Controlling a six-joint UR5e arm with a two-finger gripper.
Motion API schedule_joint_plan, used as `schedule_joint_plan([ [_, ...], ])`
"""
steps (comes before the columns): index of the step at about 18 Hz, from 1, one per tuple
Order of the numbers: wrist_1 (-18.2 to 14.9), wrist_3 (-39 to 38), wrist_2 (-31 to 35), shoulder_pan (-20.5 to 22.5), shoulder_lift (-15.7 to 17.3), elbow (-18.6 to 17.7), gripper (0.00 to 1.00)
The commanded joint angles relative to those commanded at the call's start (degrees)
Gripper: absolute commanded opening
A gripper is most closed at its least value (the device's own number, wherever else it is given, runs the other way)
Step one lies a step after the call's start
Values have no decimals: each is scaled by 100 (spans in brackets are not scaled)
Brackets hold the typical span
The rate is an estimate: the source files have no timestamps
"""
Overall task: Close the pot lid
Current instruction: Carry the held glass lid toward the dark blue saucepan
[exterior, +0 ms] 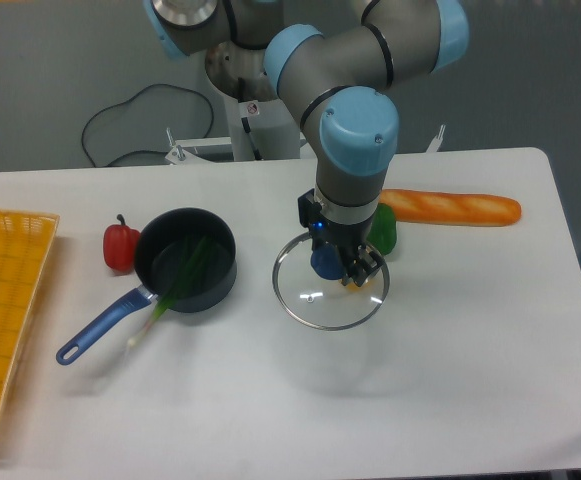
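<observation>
The pot (187, 262) is a small dark round saucepan with a long blue handle (100, 327), standing left of centre on the white table. A green onion (177, 284) lies in it and sticks out over the rim. The pot lid (315, 308), clear glass with a metal rim and a blue knob (323, 264), hangs to the right of the pot, apart from it. It appears lifted, as its faint shadow falls on the table below. My gripper (348, 270) comes down from above and is shut on the knob.
A red pepper (120, 246) sits just left of the pot. A green pepper (384, 230) and a baguette (450, 207) lie behind the lid. A yellow basket (0, 320) stands at the left edge. Cables (130, 120) lie behind the table.
</observation>
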Motion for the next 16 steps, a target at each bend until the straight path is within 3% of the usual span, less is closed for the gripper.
schedule_joint_plan([
  [7,18,-62,-35,-18,9,-61,48],
  [11,44,-62,-9,-62,175,-430,48],
  [16,44,-342,-44,-88,228,-483,48],
])
